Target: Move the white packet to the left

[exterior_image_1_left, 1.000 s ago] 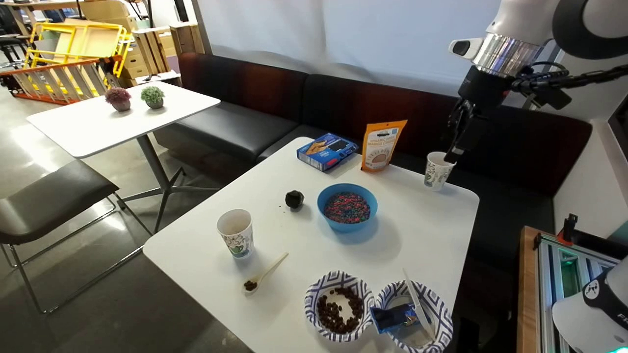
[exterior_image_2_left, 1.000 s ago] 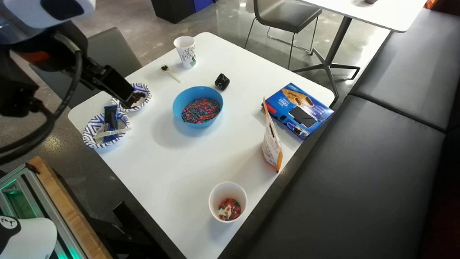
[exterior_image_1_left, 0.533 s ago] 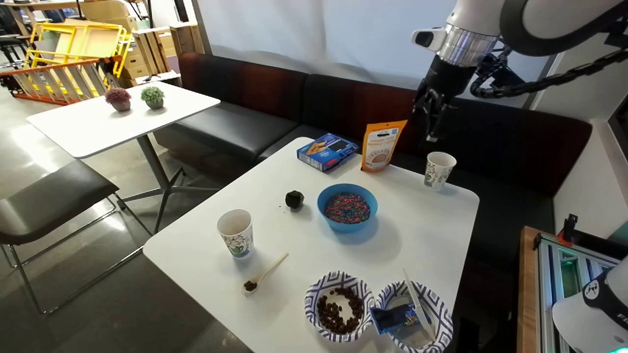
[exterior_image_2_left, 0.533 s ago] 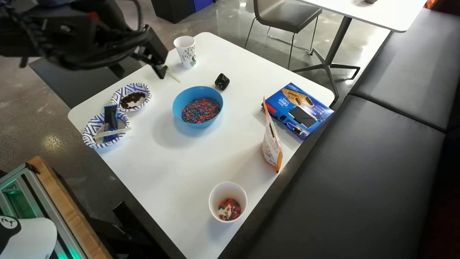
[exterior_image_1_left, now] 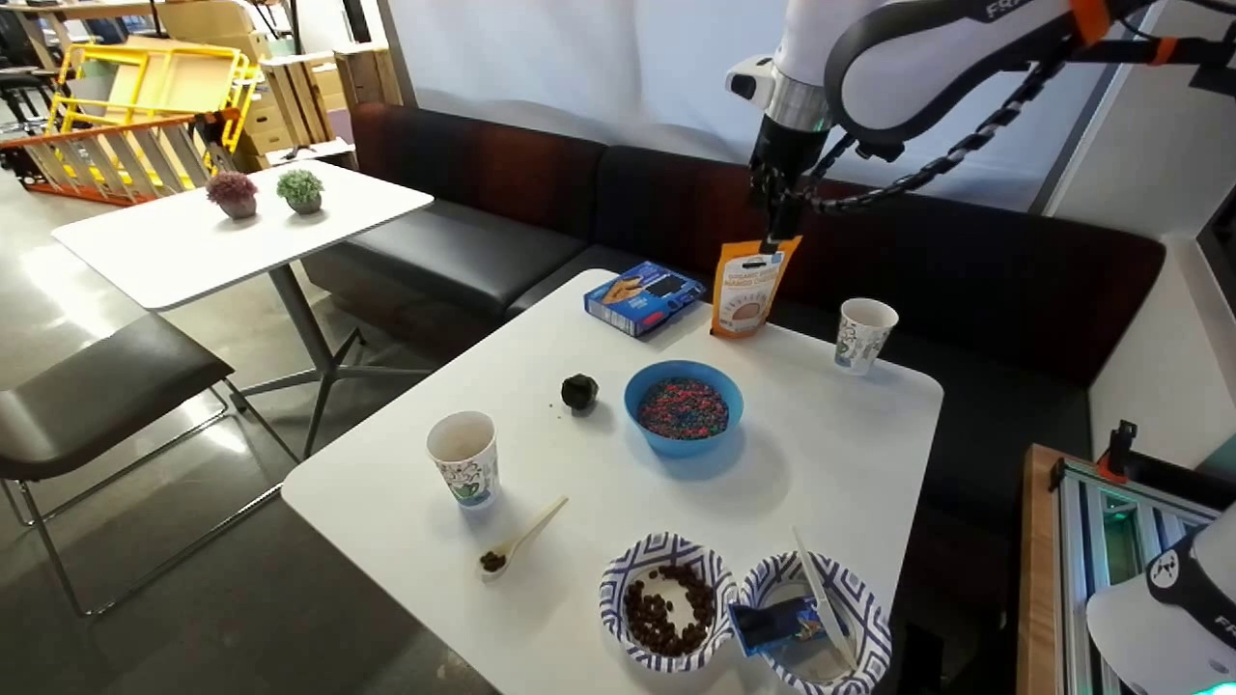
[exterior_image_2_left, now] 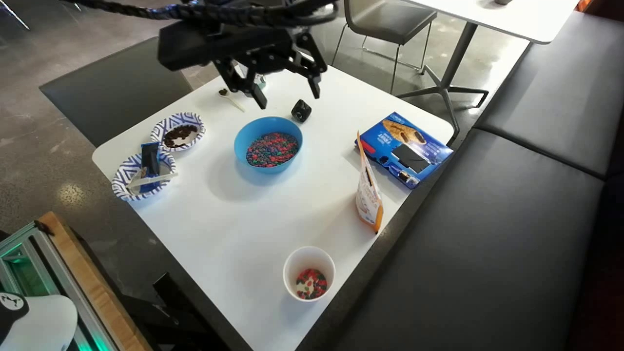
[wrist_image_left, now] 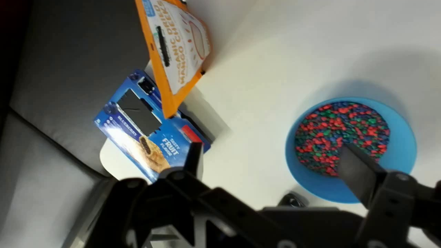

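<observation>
Your fingers (wrist_image_left: 358, 174) are apart, away from the white packet (wrist_image_left: 181, 50); straddle its thin upper edge before closing, keeping clear of the blue box (wrist_image_left: 162, 141).

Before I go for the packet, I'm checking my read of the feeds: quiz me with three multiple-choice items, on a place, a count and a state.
1. Where does the white packet stand?
A) on the bench
B) on the table, near the blue box
C) on a chair

2. How many paper cups stand on that table?
A) two
B) four
C) five

3. What state is the gripper in?
A) shut on the white packet
B) shut on the blue box
C) open, holding nothing

1: B, as both exterior views show it standing there.
2: A, as an exterior view shows a cup on either side of the blue bowl.
3: C, as its fingers are apart with nothing between them.
</observation>
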`<state>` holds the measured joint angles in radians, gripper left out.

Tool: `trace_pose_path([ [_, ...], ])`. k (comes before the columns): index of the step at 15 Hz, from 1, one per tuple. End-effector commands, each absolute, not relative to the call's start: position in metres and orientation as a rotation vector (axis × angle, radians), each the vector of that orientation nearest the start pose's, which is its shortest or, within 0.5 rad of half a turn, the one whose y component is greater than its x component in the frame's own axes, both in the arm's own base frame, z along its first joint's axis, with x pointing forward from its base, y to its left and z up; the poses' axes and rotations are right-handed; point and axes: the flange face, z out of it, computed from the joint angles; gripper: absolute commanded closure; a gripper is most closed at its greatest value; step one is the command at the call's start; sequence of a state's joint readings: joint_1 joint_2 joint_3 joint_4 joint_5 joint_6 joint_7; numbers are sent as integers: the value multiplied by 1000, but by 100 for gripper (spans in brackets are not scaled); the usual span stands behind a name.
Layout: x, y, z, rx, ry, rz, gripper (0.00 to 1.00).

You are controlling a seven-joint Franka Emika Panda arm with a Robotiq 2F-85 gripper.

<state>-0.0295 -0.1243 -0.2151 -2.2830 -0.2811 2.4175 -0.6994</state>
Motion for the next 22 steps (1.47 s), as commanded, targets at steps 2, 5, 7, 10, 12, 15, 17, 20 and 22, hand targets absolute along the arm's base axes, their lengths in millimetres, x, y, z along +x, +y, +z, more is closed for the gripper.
trace_pose_path([
  [2,551,-170,404,-3288,-1039,-77,0],
  [5,570,-189,388,-3298,-1037,-19,0],
  [7,582,-199,378,-3299,-1045,24,0],
  [10,596,-210,363,-3284,-1072,74,0],
  [12,603,-215,353,-3270,-1085,102,0],
  [15,611,-223,337,-3253,-1137,134,26],
  [17,614,-224,329,-3221,-1176,151,42],
  [20,615,-226,320,-3195,-1221,174,65],
  [22,614,-225,322,-3189,-1226,175,80],
])
